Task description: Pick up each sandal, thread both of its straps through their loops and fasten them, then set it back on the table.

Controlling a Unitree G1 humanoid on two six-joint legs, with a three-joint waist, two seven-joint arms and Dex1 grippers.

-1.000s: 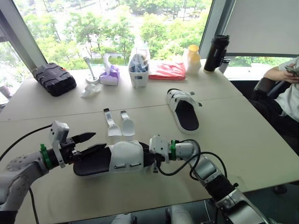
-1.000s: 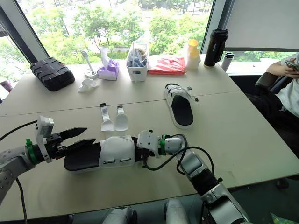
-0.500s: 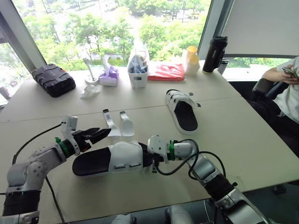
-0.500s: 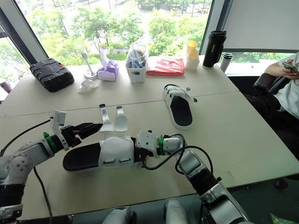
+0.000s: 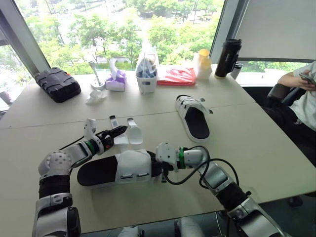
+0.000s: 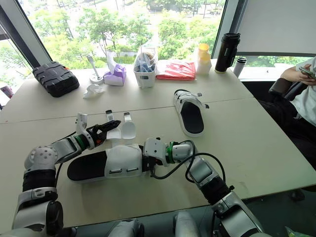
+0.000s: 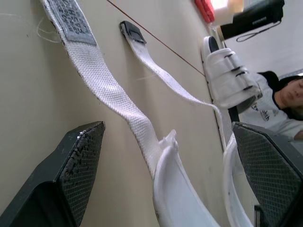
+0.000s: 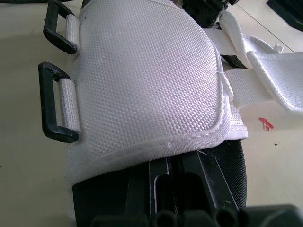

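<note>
Braced for strapping
On the beige counter (image 5: 247, 148) the white-topped black sandal (image 5: 131, 165) is pinched at the toe by the right end effector (image 5: 159, 165); the left end effector (image 5: 117, 132) is spread around its loose strap (image 7: 113, 101)

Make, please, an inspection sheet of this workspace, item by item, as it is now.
Surface: beige table, two tops joined at a seam.
Job's things: near sandal lies with both straps unthreaded, flat on the table; far sandal lies apart, to the right.
Clutter: black case, tissue box, white bin, red packet, black flask, all along the window edge.
Claws: left claw open, straddling a loose strap; right claw at the near sandal's toe end.
Cables: black cable loops beside the right arm.
Surroundings: window with trees; a seated person at the right.
</note>
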